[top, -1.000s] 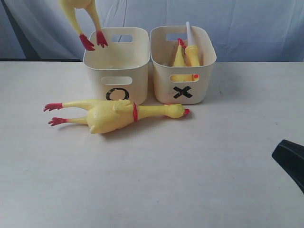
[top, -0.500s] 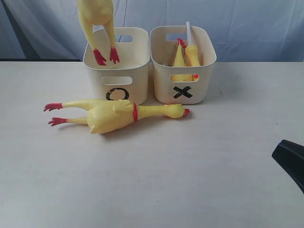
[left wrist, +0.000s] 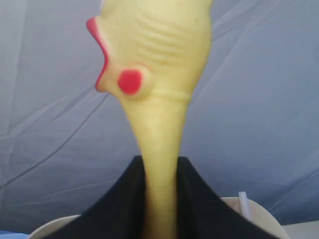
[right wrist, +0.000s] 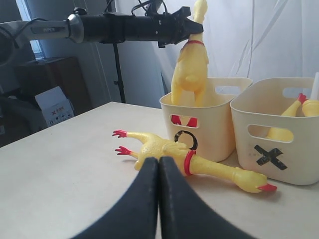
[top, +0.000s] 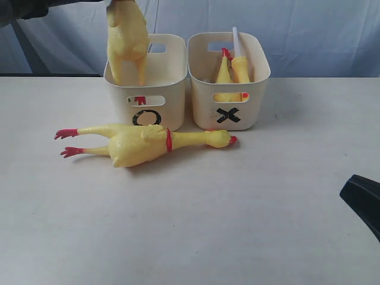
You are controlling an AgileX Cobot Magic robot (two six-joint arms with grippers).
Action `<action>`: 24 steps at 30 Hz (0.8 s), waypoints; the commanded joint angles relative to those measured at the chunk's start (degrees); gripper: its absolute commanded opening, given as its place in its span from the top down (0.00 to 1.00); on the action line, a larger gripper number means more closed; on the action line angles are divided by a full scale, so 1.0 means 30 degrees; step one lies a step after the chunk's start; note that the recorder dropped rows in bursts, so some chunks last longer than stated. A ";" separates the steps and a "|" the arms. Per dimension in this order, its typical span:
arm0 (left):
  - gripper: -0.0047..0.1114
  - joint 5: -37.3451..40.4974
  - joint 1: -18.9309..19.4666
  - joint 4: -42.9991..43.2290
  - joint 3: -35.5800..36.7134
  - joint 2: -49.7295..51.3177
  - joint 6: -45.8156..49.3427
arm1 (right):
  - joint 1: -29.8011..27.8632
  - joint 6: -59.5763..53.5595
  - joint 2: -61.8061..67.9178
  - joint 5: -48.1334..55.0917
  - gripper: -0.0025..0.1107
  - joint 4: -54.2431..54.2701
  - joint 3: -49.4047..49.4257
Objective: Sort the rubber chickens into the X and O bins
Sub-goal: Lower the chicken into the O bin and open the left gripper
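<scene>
The left arm (right wrist: 124, 27) reaches in above the O bin (top: 172, 104). Its jaws are partly closed and pinch the neck of a fat rubber chicken (top: 126, 41) just below the head. The head (left wrist: 154, 45) sticks up past the jaws, showing its red comb and a round red spot on its side. The body hangs upright with the legs down inside the O bin. The red feet (top: 139, 100) show through the bin's front slot handle. Whether they touch the bottom cannot be told.

A second fat chicken (top: 139, 144) lies on its side on the bench (top: 190, 237), just in front of the O bin. Its red feet point away from the X bin (top: 252, 113) and its beak ends in front of the X mark. The X bin stands right beside the O bin. It holds two slim chickens (top: 222, 71) (top: 240, 68) leaning upright, with a white stick (top: 236, 38) next to them.

The right arm (top: 363, 202) is well above the bench, well apart from the O bin and on the X bin's side. Its jaws are pressed fully together and hold nothing.
</scene>
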 commanded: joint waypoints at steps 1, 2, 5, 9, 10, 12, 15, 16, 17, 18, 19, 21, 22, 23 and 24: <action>0.96 0.0306 -0.0329 -0.0697 -0.0193 0.0319 0.1169 | -0.0078 -0.0055 -0.0117 -0.0048 0.99 -0.0004 0.0011; 0.96 0.0371 -0.0366 -0.0662 -0.0280 0.0421 0.1253 | -0.0078 -0.0055 -0.0117 -0.0048 0.99 -0.0004 0.0011; 0.96 0.0827 -0.0509 -0.0655 -0.0578 0.0829 0.1747 | -0.0078 -0.0055 -0.0117 -0.0048 0.99 -0.0004 0.0011; 0.96 0.0968 -0.0780 -0.0459 -0.0801 0.1104 0.2103 | -0.0078 -0.0055 -0.0117 -0.0048 0.99 -0.0004 0.0011; 0.96 0.0968 -0.0780 -0.0355 -0.0801 0.1143 0.2346 | -0.0078 -0.0055 -0.0117 -0.0048 0.99 -0.0004 0.0011; 0.96 0.0968 -0.0915 -0.0265 -0.0801 0.1225 0.2590 | -0.0078 -0.0055 -0.0117 -0.0048 0.99 -0.0004 0.0011; 0.96 0.0968 -0.1129 -0.0224 -0.0801 0.1401 0.2732 | -0.0078 -0.0055 -0.0117 -0.0048 0.99 -0.0004 0.0011; 0.96 0.0933 -0.1124 -0.0224 -0.0801 0.1439 0.2732 | -0.0078 -0.0055 -0.0117 -0.0048 0.99 -0.0004 0.0011; 0.96 0.0805 -0.1213 -0.0224 -0.0801 0.1557 0.2732 | -0.0078 -0.0055 -0.0117 -0.0048 0.99 -0.0004 0.0011; 0.96 0.0694 -0.1308 -0.0224 -0.0801 0.1606 0.2732 | -0.0078 -0.0055 -0.0117 -0.0048 0.99 -0.0004 0.0011; 0.96 0.0602 -0.1347 -0.0224 -0.0801 0.1661 0.2732 | -0.0078 -0.0055 -0.0117 -0.0048 0.99 -0.0004 0.0011; 0.96 0.0550 -0.1478 -0.0224 -0.0801 0.1832 0.2732 | -0.0078 -0.0055 -0.0117 -0.0048 0.99 -0.0004 0.0011; 0.96 0.0488 -0.1520 -0.0224 -0.0801 0.1967 0.2732 | -0.0078 -0.0055 -0.0117 -0.0048 0.99 -0.0004 0.0011; 0.96 0.0488 -0.1521 -0.0224 -0.0810 0.2065 0.2732 | -0.0078 -0.0055 -0.0117 -0.0048 0.99 -0.0004 0.0011; 0.96 0.0488 -0.1552 -0.0224 -0.0810 0.2124 0.2732 | -0.0078 -0.0055 -0.0117 -0.0048 0.99 -0.0004 0.0011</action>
